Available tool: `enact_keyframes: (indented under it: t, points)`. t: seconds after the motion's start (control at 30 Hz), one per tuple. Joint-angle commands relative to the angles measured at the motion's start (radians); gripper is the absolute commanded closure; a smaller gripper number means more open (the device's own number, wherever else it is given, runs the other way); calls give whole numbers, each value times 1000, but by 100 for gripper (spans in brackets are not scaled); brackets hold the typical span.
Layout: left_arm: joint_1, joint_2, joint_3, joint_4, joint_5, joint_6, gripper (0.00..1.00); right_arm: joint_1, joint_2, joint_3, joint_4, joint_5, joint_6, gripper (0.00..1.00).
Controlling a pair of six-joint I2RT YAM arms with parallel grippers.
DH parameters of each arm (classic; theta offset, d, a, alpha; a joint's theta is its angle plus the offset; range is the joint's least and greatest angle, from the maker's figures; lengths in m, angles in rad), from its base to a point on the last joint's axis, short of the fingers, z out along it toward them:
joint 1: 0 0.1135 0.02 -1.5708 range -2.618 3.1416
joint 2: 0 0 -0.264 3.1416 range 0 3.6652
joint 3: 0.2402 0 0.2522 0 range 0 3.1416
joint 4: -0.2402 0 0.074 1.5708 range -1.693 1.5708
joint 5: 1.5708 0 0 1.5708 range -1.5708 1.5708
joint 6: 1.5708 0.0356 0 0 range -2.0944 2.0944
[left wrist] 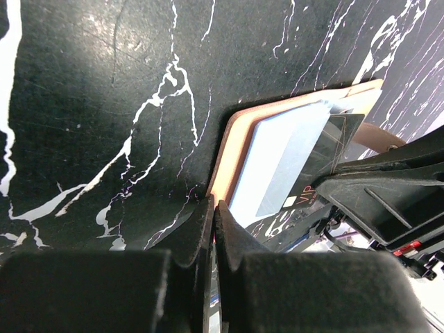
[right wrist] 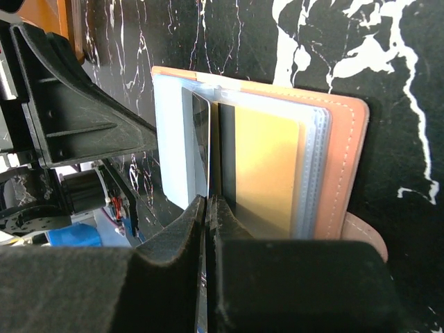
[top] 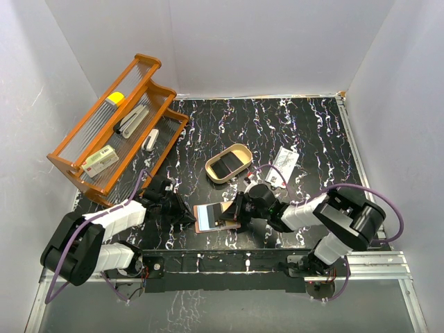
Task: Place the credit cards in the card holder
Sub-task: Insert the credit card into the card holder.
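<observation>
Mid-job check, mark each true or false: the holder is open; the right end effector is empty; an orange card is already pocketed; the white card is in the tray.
1. The card holder lies open: true.
2. The right end effector is empty: false, it pinches a thin dark card.
3. An orange card sits in a pocket: true.
4. The white card lies in the oval tray: false, it lies on the table, right of the tray.
</observation>
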State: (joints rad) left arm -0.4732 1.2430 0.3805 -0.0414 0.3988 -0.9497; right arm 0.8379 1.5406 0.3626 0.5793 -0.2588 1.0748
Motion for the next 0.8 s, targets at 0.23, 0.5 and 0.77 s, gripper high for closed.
enact_keyframes:
  t: [0.23, 0.5, 0.77]
  points:
    - [-5, 27, -19, -15, -8, 0, 100, 29, -71, 150, -354, 139, -142, 79]
    - [-5, 21, -18, -2, 4, -7, 100, 28, -125, 208, -438, 188, -205, 65]
    - [-5, 34, -10, 5, 11, -5, 99, 44, -7, 275, -400, 146, -217, 64]
